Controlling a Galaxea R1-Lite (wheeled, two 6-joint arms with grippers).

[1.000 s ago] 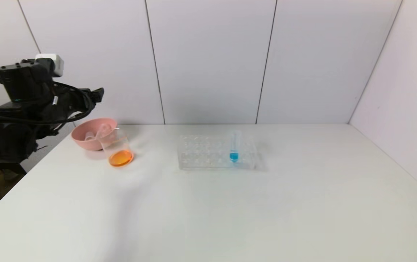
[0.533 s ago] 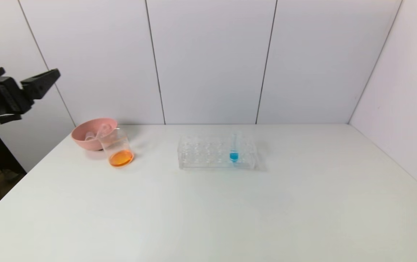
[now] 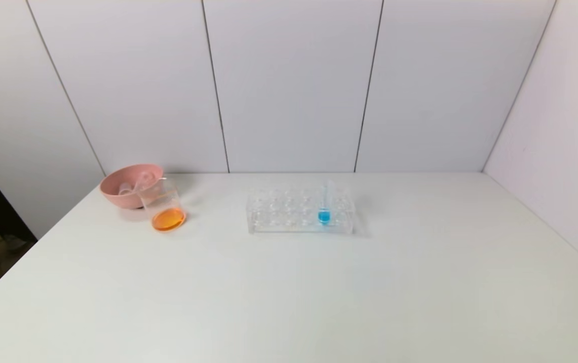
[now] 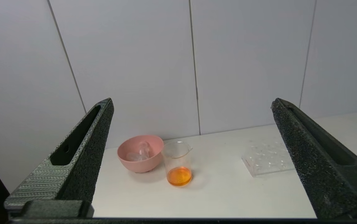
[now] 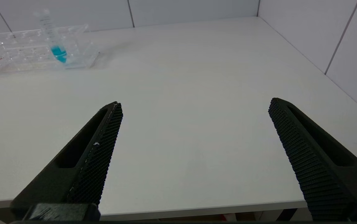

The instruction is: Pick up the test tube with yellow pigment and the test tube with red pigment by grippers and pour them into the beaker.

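Observation:
The beaker (image 3: pixel 163 206) stands at the back left of the table with orange liquid in its bottom; it also shows in the left wrist view (image 4: pixel 178 165). No tube with yellow or red liquid shows. Two clear, empty-looking tubes (image 3: pixel 135 184) lie in the pink bowl (image 3: pixel 115 197) just behind the beaker. My left gripper (image 4: pixel 191 102) is open and empty, off the table's left side, facing the bowl and beaker from a distance. My right gripper (image 5: pixel 194 102) is open and empty over the table's near right edge. Neither gripper shows in the head view.
A clear tube rack (image 3: pixel 284 214) stands at the table's middle back, holding one upright tube with blue liquid (image 3: pixel 324 204). The rack also shows in the right wrist view (image 5: pixel 26 49). White walls close the back and right sides.
My left arm has drawn back to the left, from beside the pink bowl to fully out of the head view. Beaker, bowl and rack have not moved.

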